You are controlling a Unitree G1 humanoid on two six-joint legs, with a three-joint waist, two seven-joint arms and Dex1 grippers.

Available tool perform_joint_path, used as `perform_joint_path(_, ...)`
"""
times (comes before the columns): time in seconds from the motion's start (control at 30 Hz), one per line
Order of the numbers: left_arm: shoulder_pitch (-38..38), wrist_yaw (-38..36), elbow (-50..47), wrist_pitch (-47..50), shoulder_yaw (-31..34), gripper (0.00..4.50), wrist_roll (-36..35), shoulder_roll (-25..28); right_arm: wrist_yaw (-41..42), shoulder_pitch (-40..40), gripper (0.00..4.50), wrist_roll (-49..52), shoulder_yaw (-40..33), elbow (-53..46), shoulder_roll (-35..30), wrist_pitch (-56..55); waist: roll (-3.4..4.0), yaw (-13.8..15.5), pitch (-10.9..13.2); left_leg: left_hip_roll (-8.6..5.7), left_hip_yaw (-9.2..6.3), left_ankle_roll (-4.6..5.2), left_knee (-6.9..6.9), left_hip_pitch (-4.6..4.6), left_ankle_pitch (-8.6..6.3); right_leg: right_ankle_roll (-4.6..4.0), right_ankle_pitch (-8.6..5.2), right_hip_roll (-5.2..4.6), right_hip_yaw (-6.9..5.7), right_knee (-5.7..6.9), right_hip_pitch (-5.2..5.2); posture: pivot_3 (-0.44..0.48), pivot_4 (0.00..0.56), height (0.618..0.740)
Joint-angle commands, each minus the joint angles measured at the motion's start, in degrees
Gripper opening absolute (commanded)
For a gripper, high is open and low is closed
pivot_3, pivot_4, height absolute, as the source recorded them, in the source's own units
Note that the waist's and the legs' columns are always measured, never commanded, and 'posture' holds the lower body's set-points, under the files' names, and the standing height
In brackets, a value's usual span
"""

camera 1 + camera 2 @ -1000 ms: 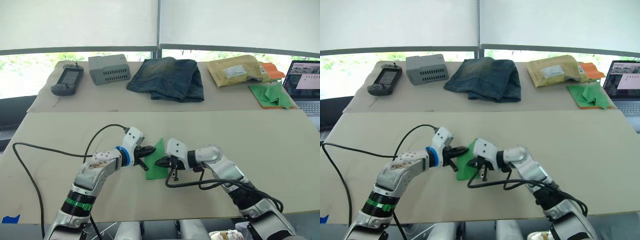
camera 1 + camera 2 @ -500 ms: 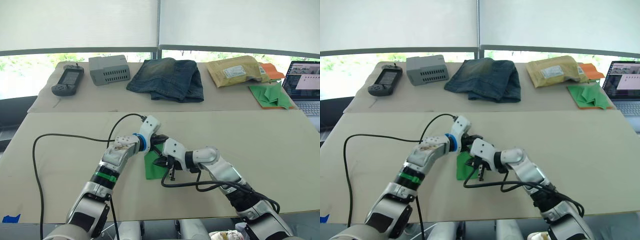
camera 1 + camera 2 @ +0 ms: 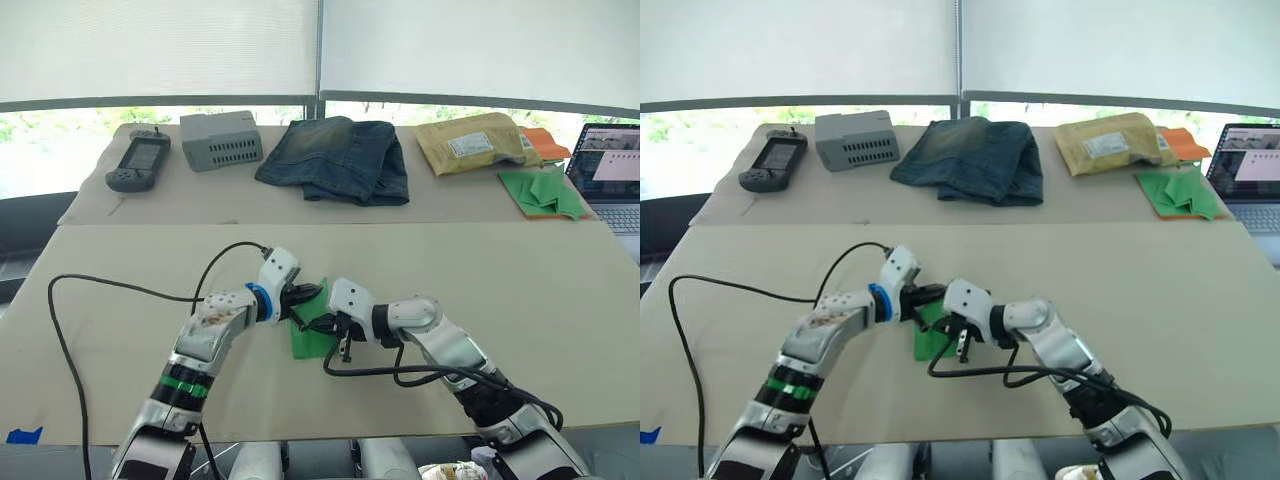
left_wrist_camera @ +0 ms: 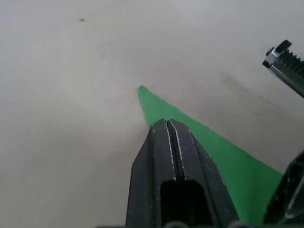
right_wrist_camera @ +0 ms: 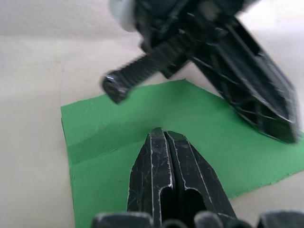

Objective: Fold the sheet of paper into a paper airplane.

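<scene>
two hands meet over the sheet of paper [image 3: 312, 335], which lies partly folded near the front middle of the counter [image 3: 520, 270]. left hand [image 3: 303, 294] has its fingers closed together, empty, tip at the paper's far corner. right hand [image 3: 318, 325] likewise closed and empty, pressing on the paper.

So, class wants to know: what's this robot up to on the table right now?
The robot is working a sheet of paper on the near table, partway into folding it towards a paper airplane. The left gripper and the right gripper meet over it, each with its fingers shut and the tips down over the green paper. The wrist views show a pointed corner and one crease, so it isn't a finished dart yet. A folded piece of green paper lies on the far table.
</scene>
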Motion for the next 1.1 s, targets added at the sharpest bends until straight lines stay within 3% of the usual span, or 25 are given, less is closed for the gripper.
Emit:
perform_joint_path(0.03,3.0,0.5,-3.3,3.3,-0.1,0.02,-0.7,1.1,0.7,0.5,0.0,-0.9,1.4,2.8,-1.0,1.3,0.03,-0.1,0.0,0.02,0.02,0.0,-0.01,0.02,0.0,0.0,-0.01,0.01,0.0,0.0,0.0,0.0,0.15,0.728)
perform_joint_path(0.37,10.6,5.4,-14.0,11.3,3.0,0.02,-2.3,4.0,2.1,-0.7,0.0,-1.2,2.8,5.5,0.2,-0.8,0.05,-0.4,-0.1,0.1,0.04,0.0,-0.09,0.1,0.0,-0.05,-0.04,0.05,0.0,0.01,-0.01,0.0,0.15,0.728)
perform_joint_path(0.57,16.9,7.0,-21.3,14.6,8.8,0.02,-5.3,6.9,2.6,-0.4,0.0,-1.1,2.7,5.6,-0.3,-1.5,0.06,-0.4,-0.1,0.15,0.08,-0.01,-0.23,0.23,-0.01,-0.15,-0.09,0.07,0.0,0.03,-0.02,0.0,0.15,0.728)
perform_joint_path(0.77,17.9,7.9,-23.2,15.0,11.8,0.02,-8.4,6.1,2.8,-0.8,0.0,-0.3,1.4,4.7,-0.4,-1.9,0.06,-0.3,-0.1,0.15,0.09,-0.01,-0.23,0.24,-0.01,-0.17,-0.11,0.05,0.0,0.04,-0.02,0.0,0.15,0.728)
perform_joint_path(1.1,14.2,2.7,-21.0,12.6,14.2,0.02,-13.6,9.4,5.1,-4.3,0.0,9.7,-8.6,-11.5,-4.7,8.0,0.04,-0.1,0.2,0.08,0.0,-0.01,-0.12,-0.41,-0.01,-0.27,-0.02,0.02,-0.04,-0.01,-0.46,0.0,0.15,0.728)
